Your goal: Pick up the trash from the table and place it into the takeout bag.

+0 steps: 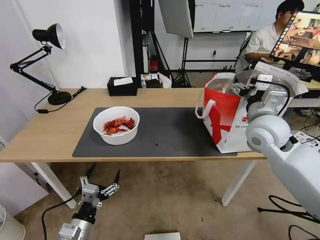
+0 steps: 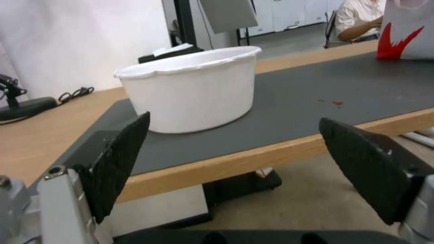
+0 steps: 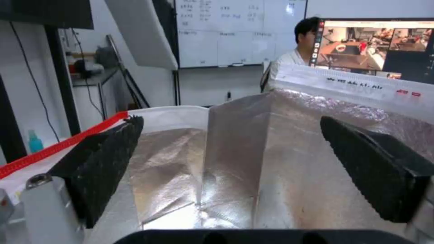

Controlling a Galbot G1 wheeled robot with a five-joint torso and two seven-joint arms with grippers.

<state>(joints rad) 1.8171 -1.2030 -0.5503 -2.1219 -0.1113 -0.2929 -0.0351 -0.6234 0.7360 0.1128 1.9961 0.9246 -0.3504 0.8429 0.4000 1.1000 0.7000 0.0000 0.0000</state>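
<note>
A white round bowl (image 1: 116,125) of red crayfish shells stands on the left part of the dark grey mat (image 1: 173,133) on the table (image 1: 50,133). My left gripper (image 1: 105,169) is held open just above the height of the table's front edge, in front of the bowl (image 2: 192,91), its pads (image 2: 117,159) empty. The white-and-red takeout bag (image 1: 221,115) stands upright at the mat's right end. Over its open mouth my right gripper (image 1: 238,87) is open with nothing between its fingers (image 3: 99,162), facing the silver foil lining (image 3: 235,152). A tiny red scrap (image 1: 155,144) lies on the mat.
A black tissue box (image 1: 122,86) sits at the table's far edge and a black desk lamp (image 1: 50,36) at its far left corner. White table legs (image 1: 238,181) stand below. A person sits at a monitor (image 1: 296,36) behind the bag. Cables lie on the floor at right.
</note>
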